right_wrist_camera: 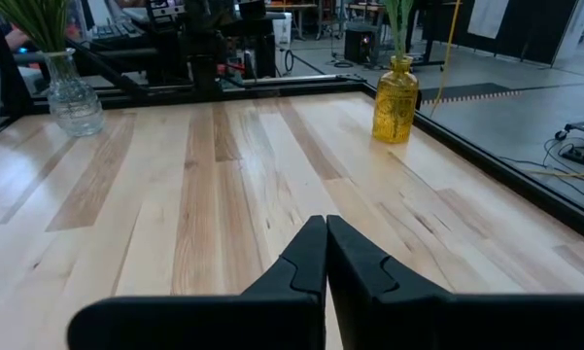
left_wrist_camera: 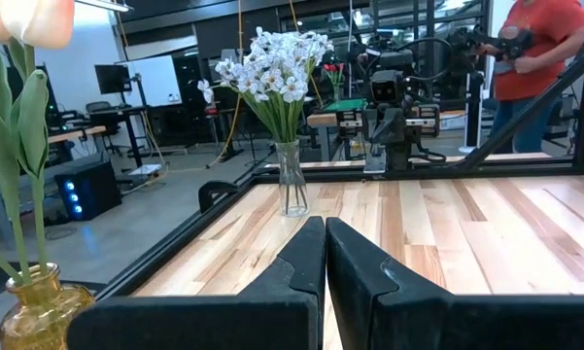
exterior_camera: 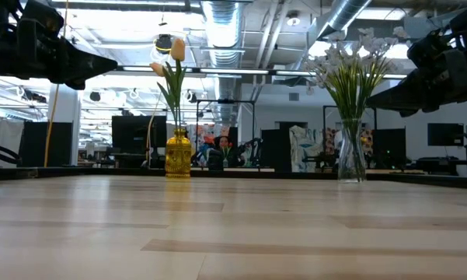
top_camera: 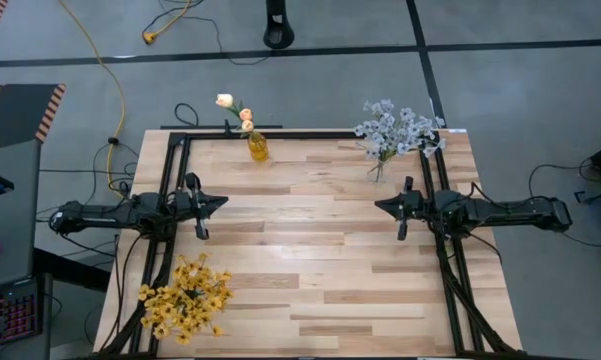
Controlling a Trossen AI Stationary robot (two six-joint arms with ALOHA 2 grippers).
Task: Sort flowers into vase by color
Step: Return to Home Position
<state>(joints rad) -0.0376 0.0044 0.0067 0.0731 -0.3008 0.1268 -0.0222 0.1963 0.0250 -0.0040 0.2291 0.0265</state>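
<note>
Peach-cream tulip buds (top_camera: 235,108) stand in an amber glass vase (top_camera: 258,147) at the table's far side, left of centre; the vase (exterior_camera: 178,154) rests on its base. Pale blue-white sprays (top_camera: 395,128) stand in a clear glass vase (exterior_camera: 351,153) at the far right. Yellow blossom sprigs (top_camera: 187,297) lie in a heap at the near left corner. My left gripper (top_camera: 223,203) hovers at mid-left, shut and holding nothing. My right gripper (top_camera: 379,205) hovers at mid-right, shut and holding nothing. Their tips point at each other across the table's middle.
A black metal frame (top_camera: 310,133) runs along the far edge and both sides of the wooden table. A person in a red shirt (left_wrist_camera: 534,49) stands beyond the table's right side. Bare wood (top_camera: 310,250) lies between the two grippers and toward the near edge.
</note>
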